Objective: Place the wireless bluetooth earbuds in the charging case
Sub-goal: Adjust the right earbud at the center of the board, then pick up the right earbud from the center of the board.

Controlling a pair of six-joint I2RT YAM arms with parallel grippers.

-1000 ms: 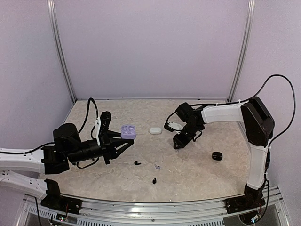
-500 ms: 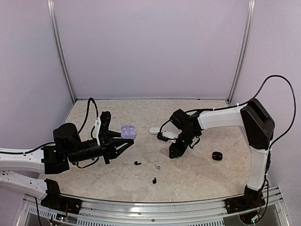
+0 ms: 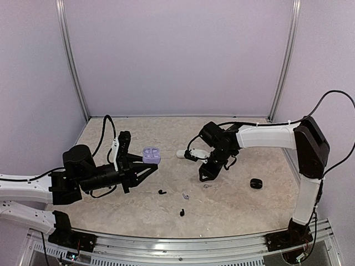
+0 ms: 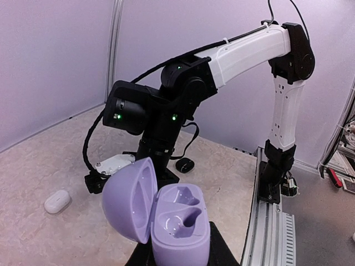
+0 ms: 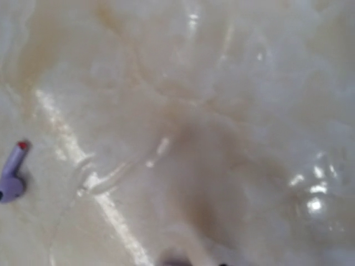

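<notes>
Pinching a glossy lavender pebble-shaped plastic charging case at its base, the left gripper holds it above the table, the hinged lid swung open and two smooth moulded sockets showing. On the mottled beige marble-look table lie two tiny black stemmed earbuds, set apart from each other. Just right of them lies a pale lavender plastic earbud with a short stem. A smooth white rounded case lies closed farther back, just left of the right gripper. That gripper points down close to the tabletop; I cannot tell whether its fingers are spread or pressed together. A shiny black oval case sits well apart at the right.
</notes>
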